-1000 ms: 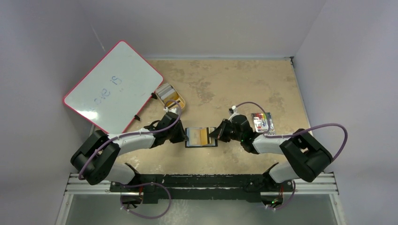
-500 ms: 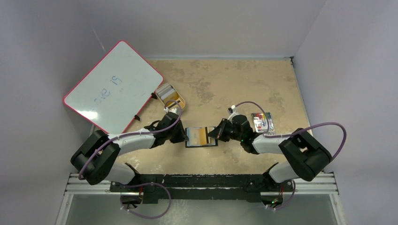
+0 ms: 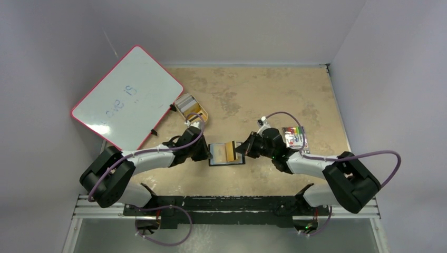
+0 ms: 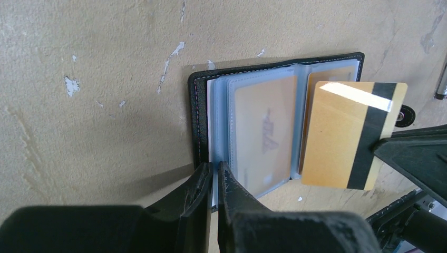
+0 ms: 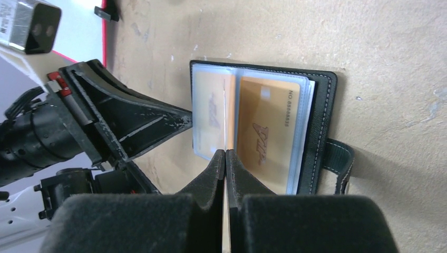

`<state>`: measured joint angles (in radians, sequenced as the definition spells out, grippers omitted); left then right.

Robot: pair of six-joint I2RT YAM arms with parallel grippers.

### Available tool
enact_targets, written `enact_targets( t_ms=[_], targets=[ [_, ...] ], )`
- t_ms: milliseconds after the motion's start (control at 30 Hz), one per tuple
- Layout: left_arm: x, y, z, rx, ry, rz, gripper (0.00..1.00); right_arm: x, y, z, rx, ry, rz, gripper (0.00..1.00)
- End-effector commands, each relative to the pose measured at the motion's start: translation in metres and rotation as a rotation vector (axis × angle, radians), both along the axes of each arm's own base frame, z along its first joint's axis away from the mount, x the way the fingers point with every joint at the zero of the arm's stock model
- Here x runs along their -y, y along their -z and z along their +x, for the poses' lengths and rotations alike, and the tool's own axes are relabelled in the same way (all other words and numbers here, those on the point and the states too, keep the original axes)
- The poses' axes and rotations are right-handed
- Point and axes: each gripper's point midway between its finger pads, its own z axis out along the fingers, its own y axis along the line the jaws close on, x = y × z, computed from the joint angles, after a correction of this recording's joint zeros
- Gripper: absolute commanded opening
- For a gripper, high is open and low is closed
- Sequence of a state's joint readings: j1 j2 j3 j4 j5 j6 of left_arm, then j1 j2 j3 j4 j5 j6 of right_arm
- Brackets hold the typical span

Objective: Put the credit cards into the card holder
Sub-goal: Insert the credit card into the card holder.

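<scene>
The black card holder (image 3: pixel 225 161) lies open on the table between both grippers, its clear sleeves showing. My left gripper (image 4: pixel 215 167) is shut on the sleeve pages at the holder's (image 4: pixel 196 121) left edge. One gold card (image 4: pixel 263 132) sits inside a sleeve, and another (image 5: pixel 266 132) shows in the right-hand sleeve. My right gripper (image 5: pixel 225 155) is shut on a gold credit card with a black magnetic stripe (image 4: pixel 348 134). It holds that card on edge over the holder's middle fold, tilted, near the right-hand sleeves. In the top view this card (image 3: pixel 230 150) stands between the grippers.
A red-rimmed whiteboard (image 3: pixel 126 97) leans at the back left. A gold oval tin (image 3: pixel 191 109) sits beside it, behind the left gripper (image 3: pixel 205 153). A small multicoloured striped item (image 3: pixel 294 136) lies behind the right gripper (image 3: pixel 241 149). The holder's snap tab (image 5: pixel 337 158) sticks out on the right.
My right gripper has risen a little over the holder with the striped card, and the right arm's elbow has swung outward to the right. The left gripper has stayed put.
</scene>
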<state>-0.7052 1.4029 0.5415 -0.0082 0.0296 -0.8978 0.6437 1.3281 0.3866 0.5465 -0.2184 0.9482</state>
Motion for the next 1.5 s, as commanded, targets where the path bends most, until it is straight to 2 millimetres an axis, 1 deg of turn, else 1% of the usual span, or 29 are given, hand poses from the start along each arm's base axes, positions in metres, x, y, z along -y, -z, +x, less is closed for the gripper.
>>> enact_targets(
  t_ms=[0,333,633,800,933,1067,1267,1467],
  targets=[
    [-0.004,0.011,-0.009,-0.024,0.014,0.03,0.08,-0.006,-0.003,0.005,0.023,-0.012,0.01,0.0],
    [-0.005,0.012,-0.01,-0.022,0.014,0.034,0.08,-0.01,0.017,0.001,-0.013,-0.039,0.009,0.0],
    [-0.006,0.015,-0.011,-0.026,0.017,0.046,0.08,-0.013,0.029,-0.003,-0.008,-0.094,-0.02,0.0],
    [-0.008,0.014,-0.011,-0.021,0.012,0.049,0.08,-0.01,0.036,-0.006,-0.026,-0.117,-0.059,0.0],
    [-0.009,0.013,-0.012,-0.021,0.012,0.049,0.08,-0.009,0.032,-0.001,-0.003,-0.12,-0.094,0.0],
    [-0.007,0.01,-0.011,-0.018,0.007,0.036,0.08,-0.011,0.026,0.01,0.036,-0.076,-0.069,0.0],
    [-0.007,0.009,-0.014,-0.022,-0.007,0.013,0.08,-0.009,0.02,0.015,0.048,0.001,-0.001,0.0],
    [-0.007,0.014,-0.016,-0.03,-0.006,0.015,0.08,-0.008,0.019,0.016,0.059,0.017,0.017,0.0]
  ],
)
